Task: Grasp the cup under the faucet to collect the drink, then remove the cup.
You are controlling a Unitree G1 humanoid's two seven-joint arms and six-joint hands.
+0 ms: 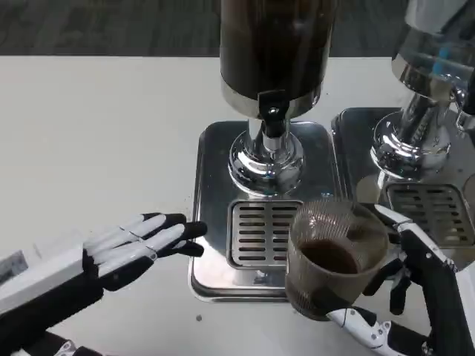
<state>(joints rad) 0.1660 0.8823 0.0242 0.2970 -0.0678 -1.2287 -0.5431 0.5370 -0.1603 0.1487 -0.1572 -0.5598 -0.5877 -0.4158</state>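
The right hand (404,285) grips the clear cup (334,259), part-filled with dark drink, near the table's (96,133) front edge; the left hand (137,248) hovers, holding nothing, fingers spread.

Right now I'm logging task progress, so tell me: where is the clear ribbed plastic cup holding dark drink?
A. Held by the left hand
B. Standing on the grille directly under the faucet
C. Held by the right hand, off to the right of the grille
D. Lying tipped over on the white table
C: the right hand grips the clear ribbed plastic cup beside the slotted metal grille, clear of the black faucet.
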